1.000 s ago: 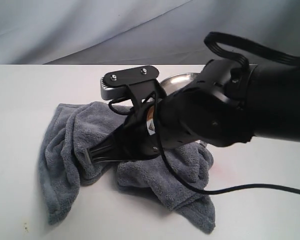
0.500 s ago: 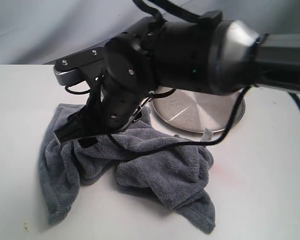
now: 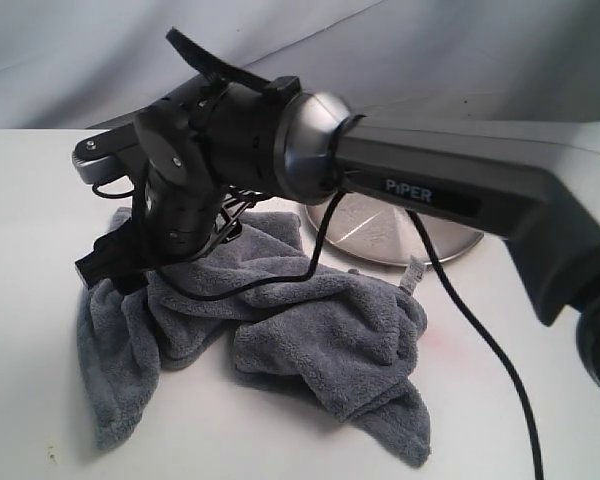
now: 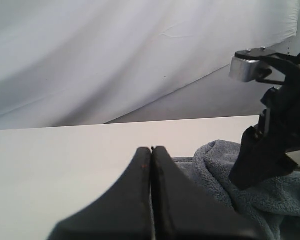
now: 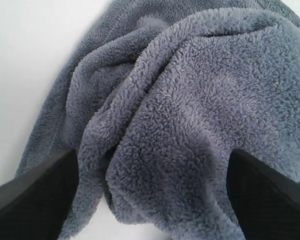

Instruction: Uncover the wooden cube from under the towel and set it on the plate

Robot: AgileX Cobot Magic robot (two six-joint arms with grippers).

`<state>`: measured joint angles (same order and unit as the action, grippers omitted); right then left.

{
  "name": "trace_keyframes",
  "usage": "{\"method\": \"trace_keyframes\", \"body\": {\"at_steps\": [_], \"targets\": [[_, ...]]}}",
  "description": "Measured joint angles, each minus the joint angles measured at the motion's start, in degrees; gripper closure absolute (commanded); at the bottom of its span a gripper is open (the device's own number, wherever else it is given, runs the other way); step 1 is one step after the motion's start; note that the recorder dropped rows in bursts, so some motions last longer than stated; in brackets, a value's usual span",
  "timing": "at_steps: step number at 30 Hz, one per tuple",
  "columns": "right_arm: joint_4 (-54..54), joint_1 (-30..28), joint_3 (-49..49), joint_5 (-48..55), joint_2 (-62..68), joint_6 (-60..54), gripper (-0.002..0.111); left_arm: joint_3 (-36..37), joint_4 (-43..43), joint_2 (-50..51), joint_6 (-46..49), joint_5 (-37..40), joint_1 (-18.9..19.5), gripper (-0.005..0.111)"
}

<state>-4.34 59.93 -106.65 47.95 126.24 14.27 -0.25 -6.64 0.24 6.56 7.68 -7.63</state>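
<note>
Tabletop [image 3: 25,210], white and bare at the far left, carries the whole scene. Only its own wrist view shows the left end effector [image 4: 151,150]. Its two dark fingers are pressed flat together with nothing between them, high over bare tabletop and just short of the nearest fold of the towel [image 3: 310,330].

The towel, blue-grey and fluffy, lies crumpled in thick folds from the left part of the tabletop to past the middle, with one corner trailing toward the front. The right end effector [image 3: 105,265] hangs at the towel's left end, although its arm [image 3: 450,195] comes in from the right. In the right wrist view its fingers [image 5: 35,200] are spread wide apart, and a bunched ridge of fleece lies in the gap between them, unpinched. Whether the fingertips touch the cloth cannot be told.

The wooden cube cannot be seen in any view, so its place cannot be told.

Further right, a small tag loop [image 3: 412,272] stands up at the towel's right edge, just in front of the plate [image 3: 375,232]. The shiny plate lies flat behind the towel's right part, partly hidden by the grey arm link that crosses above it. A black cable [image 3: 480,340] hangs from the arm and runs down past the towel's right side toward the front.
</note>
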Motion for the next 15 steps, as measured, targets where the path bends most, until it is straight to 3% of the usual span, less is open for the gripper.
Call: {"method": "trace_keyframes", "body": {"at_steps": [15], "targets": [[-3.2,0.0,-1.0,0.8,2.4,0.7,0.037,0.0,0.0,0.0,0.0,0.0,0.0,0.107]]}}
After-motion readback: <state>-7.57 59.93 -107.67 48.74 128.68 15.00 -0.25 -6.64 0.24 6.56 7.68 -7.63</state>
